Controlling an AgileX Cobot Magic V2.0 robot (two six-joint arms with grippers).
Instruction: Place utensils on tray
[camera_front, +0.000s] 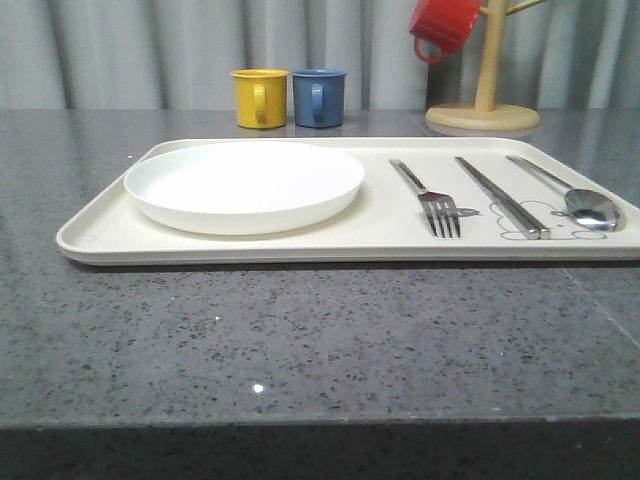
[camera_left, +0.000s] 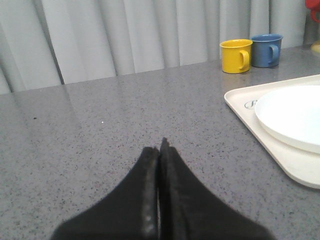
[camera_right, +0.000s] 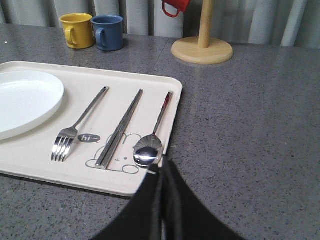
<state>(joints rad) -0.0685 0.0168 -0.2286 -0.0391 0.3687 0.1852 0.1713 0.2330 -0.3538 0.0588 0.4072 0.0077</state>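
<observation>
With fork (camera_front: 430, 195), chopsticks (camera_front: 500, 196) and spoon (camera_front: 575, 198) on the tray (camera_front: 100, 235), keep both clenched, empty hands, left hand (camera_left: 160, 147) and right hand (camera_right: 162, 170), clear.

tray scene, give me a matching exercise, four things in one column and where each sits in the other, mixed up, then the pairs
Things:
1. fork
2. chopsticks
3. spoon
4. white plate

Places:
A. on the left half of the tray
B. nearest the tray's right edge
C. middle one of the three utensils
D. between the plate and the chopsticks

Pairs: 1-D, 2-C, 3-B, 4-A
</observation>
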